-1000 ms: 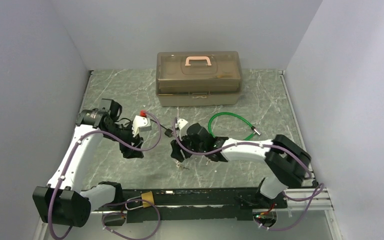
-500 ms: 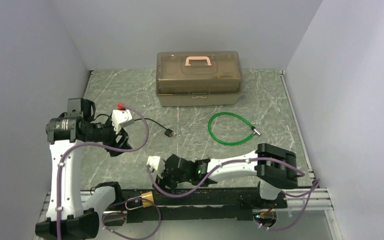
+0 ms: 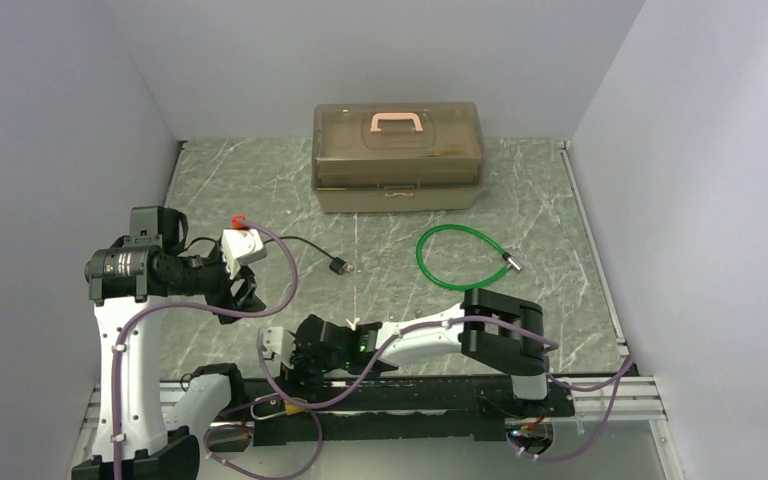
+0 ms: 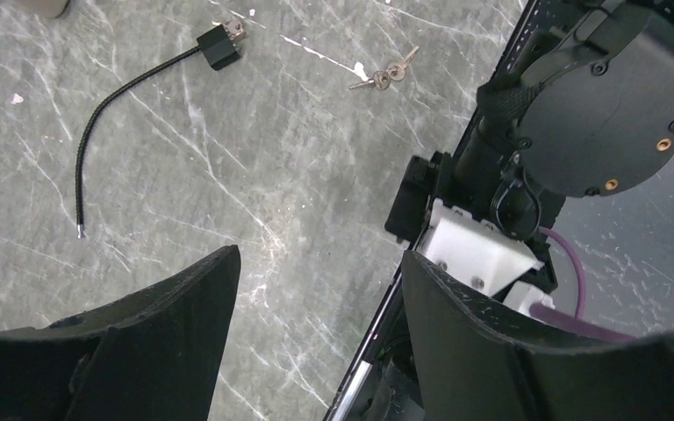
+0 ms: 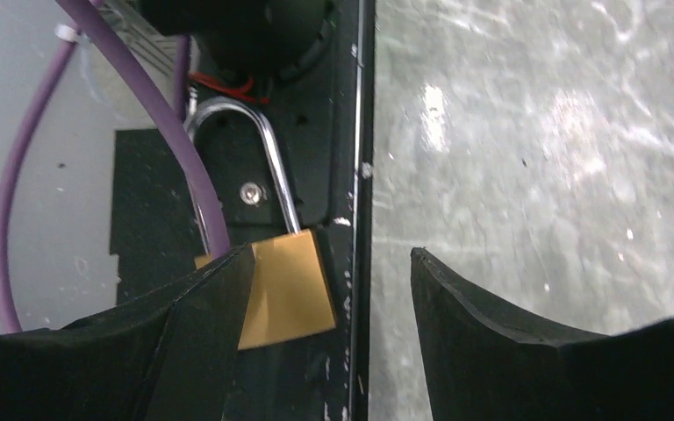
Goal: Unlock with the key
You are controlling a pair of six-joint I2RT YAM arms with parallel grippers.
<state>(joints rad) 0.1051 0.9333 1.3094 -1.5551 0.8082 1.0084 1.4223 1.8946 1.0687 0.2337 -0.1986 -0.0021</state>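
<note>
Top external view: a marbled table (image 3: 540, 200) carries a translucent brown toolbox (image 3: 397, 155) with a pink handle at its far edge, a green cable loop (image 3: 460, 258) right of centre, and a black cable (image 3: 338, 265) ending in a small plug near the middle. The left gripper (image 3: 245, 295) is held above the left part of the table. The right arm (image 3: 430, 340) reaches leftward along the near edge, with the right gripper (image 3: 282, 365) above the black mounting rail (image 3: 410, 395). The brass padlock (image 3: 290, 402) lies on that rail just beside the right gripper. Left wrist view: the left gripper (image 4: 320, 259) has its jaws spread, with nothing between them and bare table (image 4: 228, 158) below. The keys (image 4: 384, 72), joined on a ring, lie flat on the table near the rail. The black cable (image 4: 219, 46) lies farther off, and the right arm (image 4: 597, 96) fills the right side. Right wrist view: the right gripper (image 5: 332, 254) also has its jaws parted and grasps nothing. The padlock (image 5: 285, 294) lies on the rail (image 5: 342, 105) beneath them. One finger hides part of its brass body, its steel shackle points away from the gripper, and a purple cable (image 5: 140, 96) crosses in front of the shackle. Whether the finger touches the padlock cannot be told. The table (image 5: 535, 175) fills the right half.
</note>
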